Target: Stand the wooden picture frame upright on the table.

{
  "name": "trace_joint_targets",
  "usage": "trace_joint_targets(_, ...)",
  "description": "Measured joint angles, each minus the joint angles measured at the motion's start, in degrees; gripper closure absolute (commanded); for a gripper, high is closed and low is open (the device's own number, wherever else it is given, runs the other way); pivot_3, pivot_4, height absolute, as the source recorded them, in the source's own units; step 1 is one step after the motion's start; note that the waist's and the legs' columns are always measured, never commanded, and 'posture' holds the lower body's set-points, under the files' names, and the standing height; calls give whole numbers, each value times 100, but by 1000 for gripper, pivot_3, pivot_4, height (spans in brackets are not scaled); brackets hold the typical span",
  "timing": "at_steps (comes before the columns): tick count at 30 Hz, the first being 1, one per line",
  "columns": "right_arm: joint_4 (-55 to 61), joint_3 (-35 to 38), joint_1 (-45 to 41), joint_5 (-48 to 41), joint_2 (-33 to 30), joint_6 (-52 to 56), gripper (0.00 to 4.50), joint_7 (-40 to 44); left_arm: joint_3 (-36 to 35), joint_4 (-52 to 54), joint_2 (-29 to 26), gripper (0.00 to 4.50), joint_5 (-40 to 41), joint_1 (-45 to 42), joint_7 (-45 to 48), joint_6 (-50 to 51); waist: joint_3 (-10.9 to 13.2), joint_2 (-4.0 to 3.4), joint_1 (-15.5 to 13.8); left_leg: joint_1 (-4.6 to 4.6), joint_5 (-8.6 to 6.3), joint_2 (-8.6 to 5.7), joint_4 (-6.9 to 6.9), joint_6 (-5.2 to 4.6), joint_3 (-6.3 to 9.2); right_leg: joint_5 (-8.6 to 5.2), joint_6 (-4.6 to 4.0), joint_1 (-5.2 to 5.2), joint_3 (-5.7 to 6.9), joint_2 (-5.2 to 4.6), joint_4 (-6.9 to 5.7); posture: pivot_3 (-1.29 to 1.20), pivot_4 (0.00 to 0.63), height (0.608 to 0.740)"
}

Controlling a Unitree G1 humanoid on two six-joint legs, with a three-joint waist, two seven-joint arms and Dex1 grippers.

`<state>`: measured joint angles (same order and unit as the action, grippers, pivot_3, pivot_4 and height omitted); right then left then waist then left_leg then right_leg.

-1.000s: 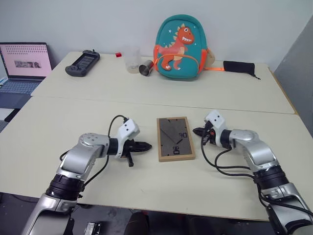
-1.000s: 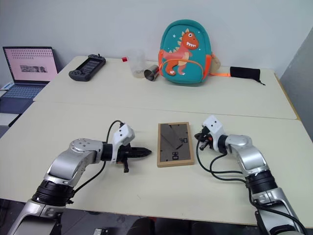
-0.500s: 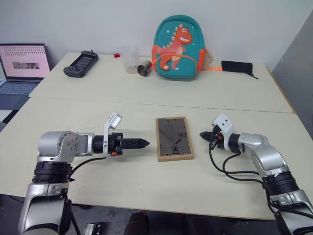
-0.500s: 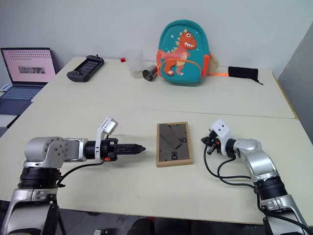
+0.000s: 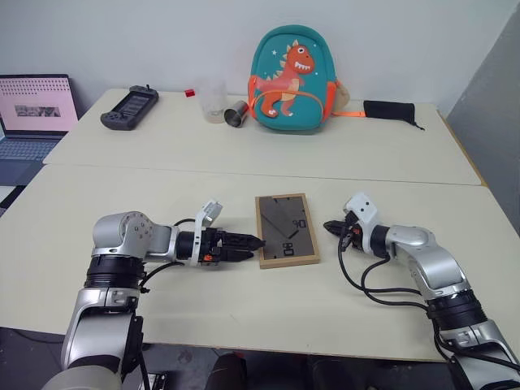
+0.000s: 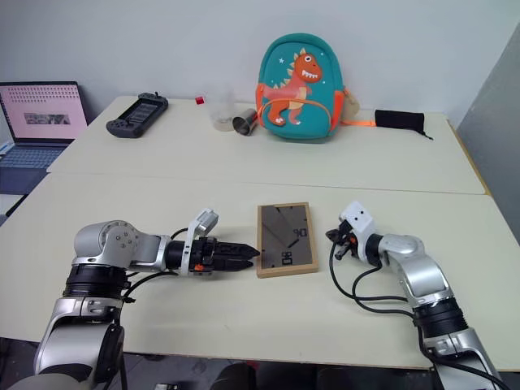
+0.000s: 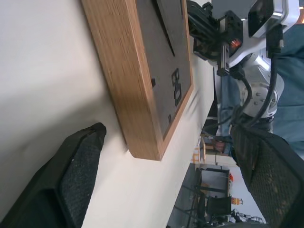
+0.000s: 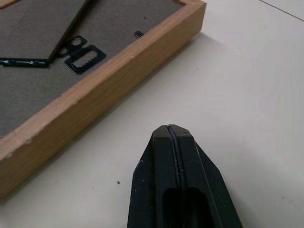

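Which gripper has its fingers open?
The left gripper: its fingers are spread by the frame's near corner, while the right gripper's are pressed shut.

This looks like a plain office or lab room set up for testing. Two large pale cream flat-topped tables point(image 5: 382, 162) stand pushed together against a bare white wall point(image 5: 162, 32). An open laptop with a lit pink screen point(image 5: 34, 106) sits on a side desk. Scattered props lie about: a teal dinosaur-print backpack point(image 5: 292, 80), a dark handheld game console point(image 5: 130, 108), a clear plastic cup point(image 5: 213, 99).
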<state>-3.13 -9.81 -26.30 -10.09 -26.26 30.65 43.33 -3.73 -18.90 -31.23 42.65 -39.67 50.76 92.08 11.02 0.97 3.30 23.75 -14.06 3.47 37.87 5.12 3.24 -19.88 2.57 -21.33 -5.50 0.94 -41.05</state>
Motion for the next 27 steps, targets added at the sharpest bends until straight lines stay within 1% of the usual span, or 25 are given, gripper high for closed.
trace_joint_targets(10,290,-294,37,-11,453,311,4500,-112,-23,-17,156,33,-7,21,-84,-212,-5,-3,-34,-4,1,-4,2,1,5,2,4,7,3,-3,-3,0,150,740)
trace_joint_targets(16,298,-293,37,-11,492,375,4500,-119,-12,-29,188,33,-4,30,-90,-281,-5,-3,-55,-5,2,-6,4,1,5,7,12,9,2,-3,-1,0,150,740)
trace_joint_targets(19,300,-293,37,-9,498,381,4500,-119,-4,7,194,533,-5,81,-73,-380,-5,-3,-56,-5,2,-6,3,1,5,7,12,8,1,-4,-1,0,150,740)
trace_joint_targets(27,383,-308,93,-8,435,327,4500,-103,-3,7,199,2109,-3,213,-13,-541,-5,-3,-53,4,1,-5,-1,1,3,7,11,-2,0,-3,5,0,150,740)
